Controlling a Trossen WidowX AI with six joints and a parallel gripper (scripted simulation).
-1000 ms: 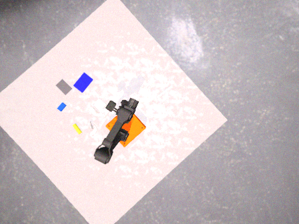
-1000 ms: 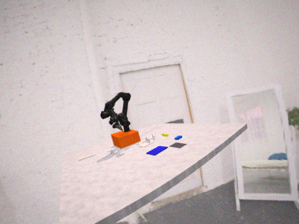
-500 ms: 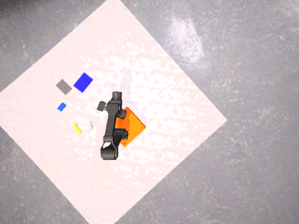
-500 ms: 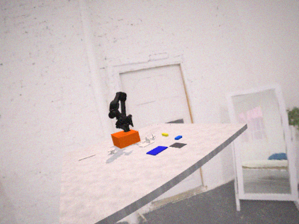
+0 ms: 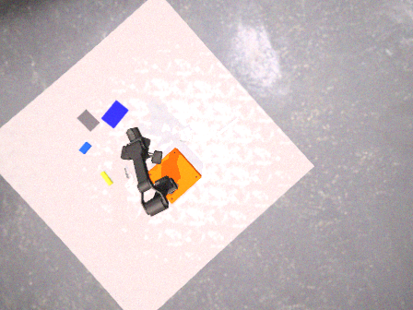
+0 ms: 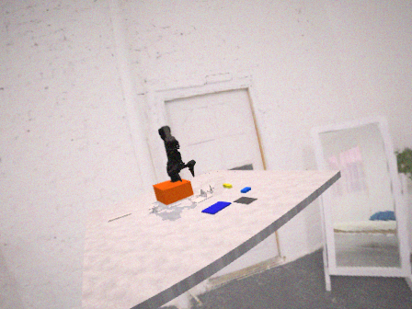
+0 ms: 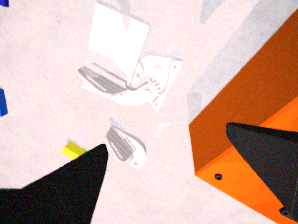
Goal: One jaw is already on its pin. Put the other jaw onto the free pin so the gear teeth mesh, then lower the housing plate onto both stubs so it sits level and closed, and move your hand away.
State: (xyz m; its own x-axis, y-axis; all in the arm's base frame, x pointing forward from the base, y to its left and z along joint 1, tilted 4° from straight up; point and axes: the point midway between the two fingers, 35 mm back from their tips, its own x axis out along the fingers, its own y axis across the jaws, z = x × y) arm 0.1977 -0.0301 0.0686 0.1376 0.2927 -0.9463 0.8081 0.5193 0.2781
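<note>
Near the yellow bar [image 5: 106, 178] [image 6: 227, 186] [image 7: 74, 150] on the table [image 5: 221, 221] [image 6: 161, 257] [image 7: 45, 55] lies the loose jaw [image 5: 127, 172] [image 6: 211, 188] [image 7: 136, 156]; the fingers [image 5: 140, 154] [image 6: 184, 174] stand released, holding nothing; it looks light, stiff, perhaps slippery, its thin edges fragile, so best pinched across its thicker middle; no brand, label or writing is readable

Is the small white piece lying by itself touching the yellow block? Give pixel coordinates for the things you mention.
Apart. The top view shows a strip of pale tabletop [image 5: 230, 184] [image 6: 161, 248] [image 7: 170, 195] between the white piece [image 5: 127, 172] [image 6: 211, 188] [image 7: 122, 145] and the yellow block [image 5: 106, 178] [image 6: 227, 186] [image 7: 74, 150].
</note>
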